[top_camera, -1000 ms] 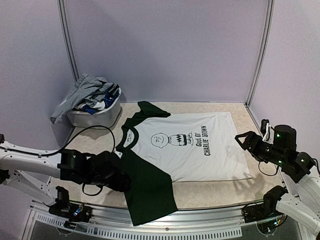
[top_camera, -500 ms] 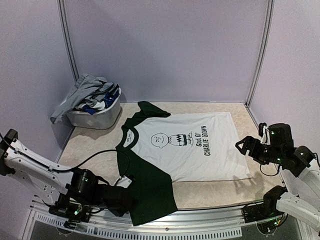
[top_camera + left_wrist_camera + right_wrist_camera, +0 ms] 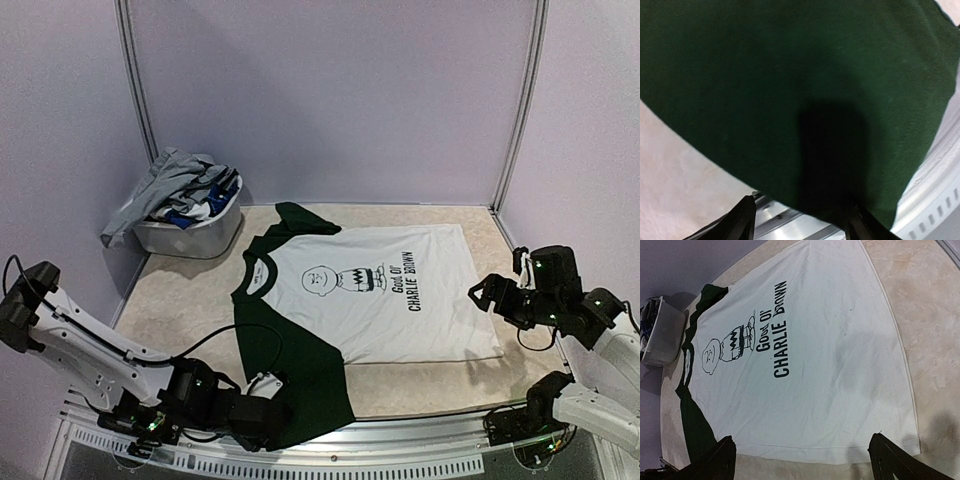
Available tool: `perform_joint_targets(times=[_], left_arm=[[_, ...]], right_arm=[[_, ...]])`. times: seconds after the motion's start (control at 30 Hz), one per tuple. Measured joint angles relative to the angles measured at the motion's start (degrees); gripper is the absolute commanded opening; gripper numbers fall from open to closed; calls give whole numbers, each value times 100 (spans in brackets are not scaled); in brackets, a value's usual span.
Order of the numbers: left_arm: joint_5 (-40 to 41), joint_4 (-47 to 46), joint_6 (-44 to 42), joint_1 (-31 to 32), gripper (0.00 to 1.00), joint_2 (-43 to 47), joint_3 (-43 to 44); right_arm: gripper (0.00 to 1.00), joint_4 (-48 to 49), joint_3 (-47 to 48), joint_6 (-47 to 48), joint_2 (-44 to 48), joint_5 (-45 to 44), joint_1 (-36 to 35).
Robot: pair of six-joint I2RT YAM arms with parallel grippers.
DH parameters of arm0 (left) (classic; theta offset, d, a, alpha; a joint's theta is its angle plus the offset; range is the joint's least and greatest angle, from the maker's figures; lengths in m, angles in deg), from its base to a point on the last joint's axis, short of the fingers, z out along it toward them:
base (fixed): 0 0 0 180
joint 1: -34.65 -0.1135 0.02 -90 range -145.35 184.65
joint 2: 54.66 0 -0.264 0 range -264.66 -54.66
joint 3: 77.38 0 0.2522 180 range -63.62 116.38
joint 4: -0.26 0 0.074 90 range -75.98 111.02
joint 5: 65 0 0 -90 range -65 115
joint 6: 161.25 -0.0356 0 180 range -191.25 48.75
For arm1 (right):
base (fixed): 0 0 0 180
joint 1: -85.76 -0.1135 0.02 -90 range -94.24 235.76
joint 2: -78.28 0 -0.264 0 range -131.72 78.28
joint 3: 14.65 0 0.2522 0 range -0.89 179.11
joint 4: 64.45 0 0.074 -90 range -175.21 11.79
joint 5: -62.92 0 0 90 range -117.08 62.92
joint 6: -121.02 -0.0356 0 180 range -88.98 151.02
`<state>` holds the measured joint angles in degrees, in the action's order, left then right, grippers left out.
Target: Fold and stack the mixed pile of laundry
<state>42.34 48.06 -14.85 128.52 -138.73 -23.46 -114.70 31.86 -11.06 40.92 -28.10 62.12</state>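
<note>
Draping over the table's [image 3: 180,300] near edge, a dark green sleeve [image 3: 290,360] meets the left gripper [image 3: 801,220], jaws parted. White T-shirt [image 3: 380,300] — black cartoon print — lies flat mid-table, right gripper [image 3: 802,457] spread wide by its hem. Far-left basket [image 3: 195,238] holds grey and blue laundry [image 3: 180,185].

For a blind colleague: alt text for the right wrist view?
A white T-shirt with dark green sleeves and black print lies flat on the table. A basket sits far left; the right gripper, jaws open, frames the bottom.
</note>
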Motion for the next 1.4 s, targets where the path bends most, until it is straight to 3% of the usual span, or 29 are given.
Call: perform_joint_targets(times=[0.33, 0.4, 0.53, 0.67, 0.77, 1.1, 1.4], left_arm=[[-22, -229, 85, 52, 58, -260, 105], [-26, -293, 109, 52, 51, -284, 105], [37, -374, 157, 52, 26, -323, 98], [238, -352, 177, 52, 16, -369, 94], [308, -306, 199, 52, 0, -382, 149], [1115, -201, 50, -260, 0, -361, 662], [1419, -501, -337, -881, 0, -267, 778]], right_arm=[[94, 155, -2, 15, -151, 4, 0], [94, 177, -2, 17, -151, 4, 0], [94, 179, -2, 22, -151, 4, 0], [94, 179, -4, 42, -160, 4, 0], [94, 177, -9, 42, -188, 4, 0], [99, 131, -275, -286, -267, -129, -114], [94, -1252, -326, -1718, -227, -881, -122]])
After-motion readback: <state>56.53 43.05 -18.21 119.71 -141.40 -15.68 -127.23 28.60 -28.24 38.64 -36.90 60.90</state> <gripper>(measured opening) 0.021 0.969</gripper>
